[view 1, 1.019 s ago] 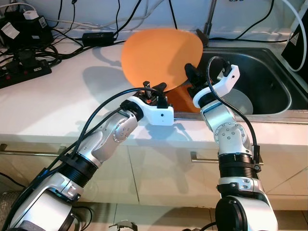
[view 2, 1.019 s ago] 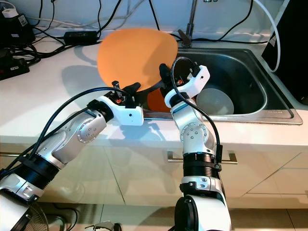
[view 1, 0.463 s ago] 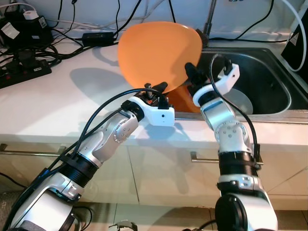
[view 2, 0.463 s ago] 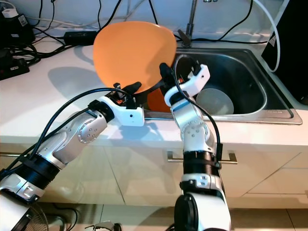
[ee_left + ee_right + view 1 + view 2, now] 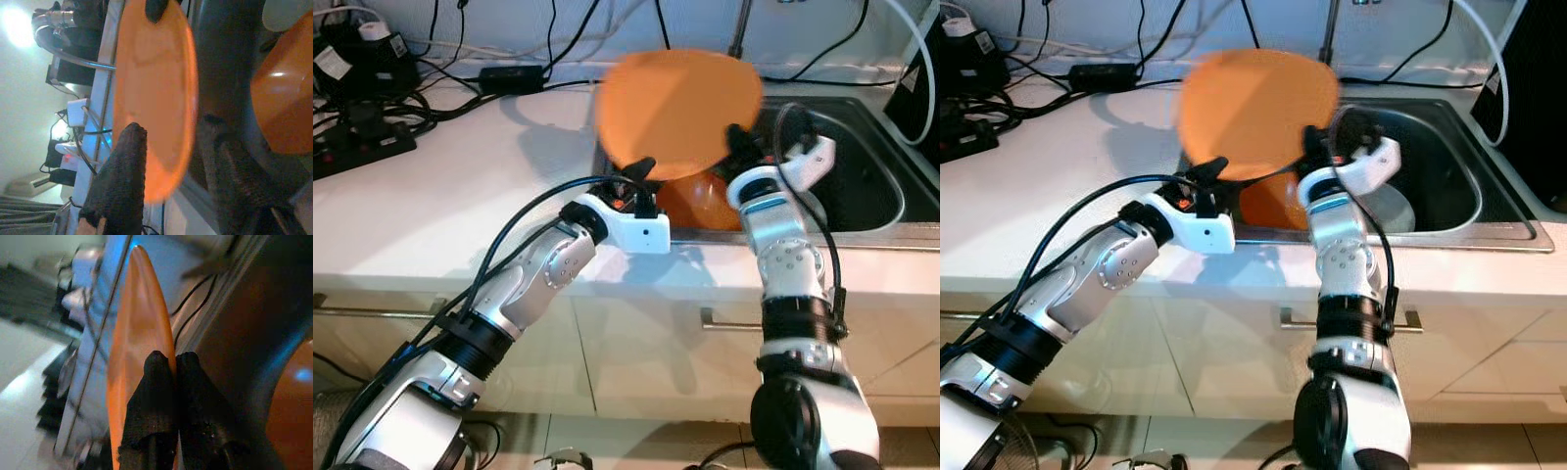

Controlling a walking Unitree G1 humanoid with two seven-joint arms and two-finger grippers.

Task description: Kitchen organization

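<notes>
A large orange plate hangs tilted and motion-blurred over the left part of the steel sink. My right gripper is shut on the plate's lower right rim; in the right wrist view its fingertips pinch the thin edge of the plate. My left gripper stands open at the sink's left rim, just below the plate, whose lower rim lies between its spread fingers. An orange bowl lies in the sink under the plate, with a pale round dish beside it.
The white counter stretches to the left, with power strips and tangled black cables at its back left. The faucet rises behind the sink. A black object stands at the far right edge.
My right gripper has carried the orange plate to the right, from above the counter's edge to over the sink. The left arm has barely moved.
</notes>
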